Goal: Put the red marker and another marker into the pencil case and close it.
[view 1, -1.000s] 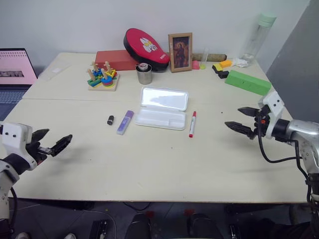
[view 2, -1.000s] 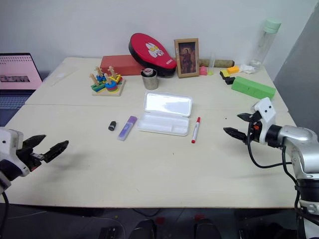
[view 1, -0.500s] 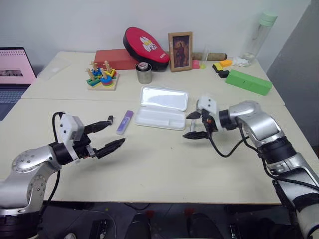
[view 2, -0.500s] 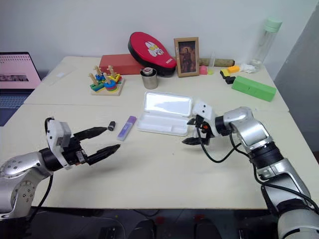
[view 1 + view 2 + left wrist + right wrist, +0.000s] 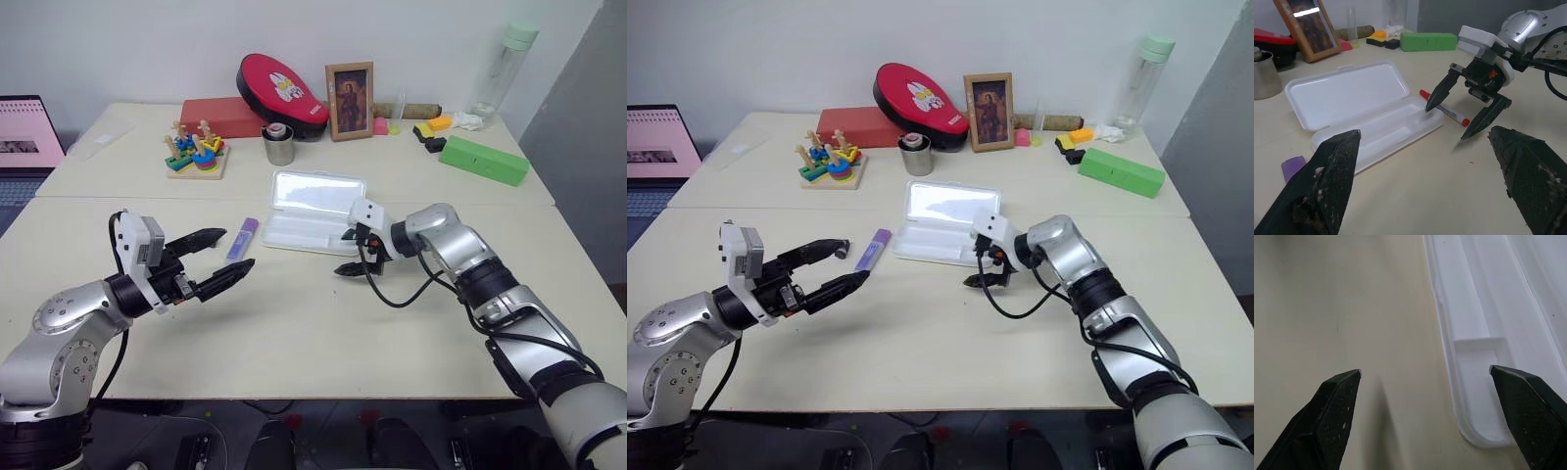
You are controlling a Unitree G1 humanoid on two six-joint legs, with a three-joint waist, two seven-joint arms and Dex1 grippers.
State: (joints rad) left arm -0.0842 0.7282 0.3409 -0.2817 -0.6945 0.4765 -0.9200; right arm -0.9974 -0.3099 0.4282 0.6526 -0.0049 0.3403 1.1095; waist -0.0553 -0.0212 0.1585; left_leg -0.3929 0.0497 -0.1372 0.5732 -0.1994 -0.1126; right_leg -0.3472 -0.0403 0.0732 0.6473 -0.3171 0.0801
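The pencil case (image 5: 315, 190) lies open in the middle of the table, its lid flat behind the tray (image 5: 1484, 357). The red marker (image 5: 1445, 109) rests on the table against the tray's right end. My right gripper (image 5: 341, 254) hangs open over it, pointing down and to the left. One fingertip (image 5: 1429, 107) is over the tray's right end and the other stands nearer the table's front. The lavender marker (image 5: 872, 250) lies left of the case. My left gripper (image 5: 238, 248) is open and level just in front of it, apart from it.
Along the back stand a metal cup (image 5: 280, 145), a photo frame (image 5: 350, 87), a red pad (image 5: 279, 88), a red box (image 5: 223, 116) and a stacking toy (image 5: 194, 155). A green box (image 5: 483, 161) and a bottle (image 5: 500, 69) are back right. A laptop (image 5: 29, 132) sits far left.
Both arms have swung in from the table's sides. The right gripper went left and down to the red marker by the case. The left gripper moved right toward the lavender marker.
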